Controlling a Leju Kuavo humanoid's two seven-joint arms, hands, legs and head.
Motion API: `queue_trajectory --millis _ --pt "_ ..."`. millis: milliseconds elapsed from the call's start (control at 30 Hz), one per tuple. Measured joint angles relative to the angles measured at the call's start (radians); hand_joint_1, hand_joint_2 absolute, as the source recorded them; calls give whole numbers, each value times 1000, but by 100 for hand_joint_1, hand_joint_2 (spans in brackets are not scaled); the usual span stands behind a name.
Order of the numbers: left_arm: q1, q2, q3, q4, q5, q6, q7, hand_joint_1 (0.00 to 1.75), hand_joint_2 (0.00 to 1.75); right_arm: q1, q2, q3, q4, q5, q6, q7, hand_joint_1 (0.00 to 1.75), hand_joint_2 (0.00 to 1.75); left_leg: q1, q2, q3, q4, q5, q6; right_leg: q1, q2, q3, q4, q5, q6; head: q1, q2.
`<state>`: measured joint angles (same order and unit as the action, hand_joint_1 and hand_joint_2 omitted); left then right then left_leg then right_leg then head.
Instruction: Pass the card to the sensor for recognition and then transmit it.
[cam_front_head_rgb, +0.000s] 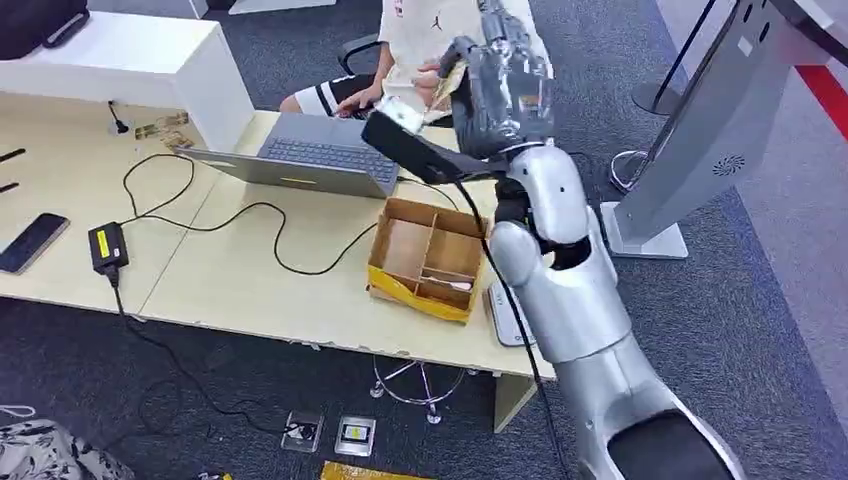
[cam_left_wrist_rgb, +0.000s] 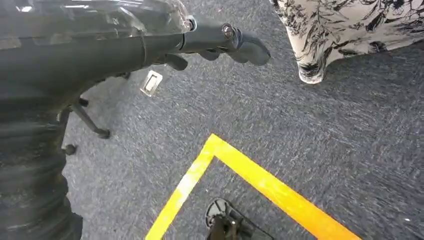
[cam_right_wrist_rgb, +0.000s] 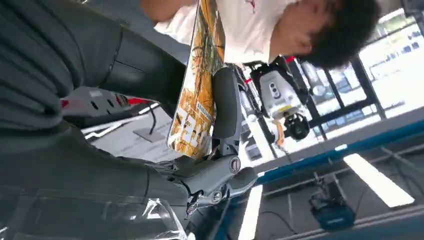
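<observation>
Raised right hand (cam_right_wrist_rgb: 200, 150) gripping card (cam_right_wrist_rgb: 197, 85)

Orange-yellow printed card (cam_right_wrist_rgb: 197, 85) pinched upright in raised right hand (cam_right_wrist_rgb: 220, 150).

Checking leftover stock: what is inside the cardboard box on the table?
The cardboard box has dividers; a small pale item lies in its near compartment. The robot's right arm covers its right edge.

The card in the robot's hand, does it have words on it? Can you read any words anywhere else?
Card: white blocky letters near one end, too blurred to read.
Person's white shirt: a small dark logo, no readable words.
Yellow edge of the cardboard box: no readable print.
Nothing else can be read.
</observation>
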<state>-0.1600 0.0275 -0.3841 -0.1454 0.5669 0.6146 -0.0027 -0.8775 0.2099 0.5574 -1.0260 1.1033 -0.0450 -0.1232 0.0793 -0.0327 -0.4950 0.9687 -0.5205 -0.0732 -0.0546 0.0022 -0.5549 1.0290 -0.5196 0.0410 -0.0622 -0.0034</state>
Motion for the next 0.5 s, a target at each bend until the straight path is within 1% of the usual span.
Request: queue_trajectory --millis 133,200,300,500 --pt "0 0 0 -2 2 0 -10 0 175 -59 59 64 171 22 0 53 175 175 0 -1 -1 0 0 0 0 -1 -1 -1 0 0 0 0" --pt "0 0 2 -2 -1 0 -11 0 175 -83 77 93 240 17 1 75 175 175 0 -1 -1 0 0 0 0 -1 -1 -1 0 0 0 0" --pt "-2 2 16 1 -11 0 -11 0 175 -113 94 127 321 5 -3 105 175 175 0 -1 -1 0 0 0 0 -1 -1 -2 0 0 0 0" --pt "-14 6 54 35 -36 0 -11 0 175 -184 101 152 450 -7 -18 141 175 175 0 -1 -1 0 0 0 0 -1 -1 -2 0 0 0 0"
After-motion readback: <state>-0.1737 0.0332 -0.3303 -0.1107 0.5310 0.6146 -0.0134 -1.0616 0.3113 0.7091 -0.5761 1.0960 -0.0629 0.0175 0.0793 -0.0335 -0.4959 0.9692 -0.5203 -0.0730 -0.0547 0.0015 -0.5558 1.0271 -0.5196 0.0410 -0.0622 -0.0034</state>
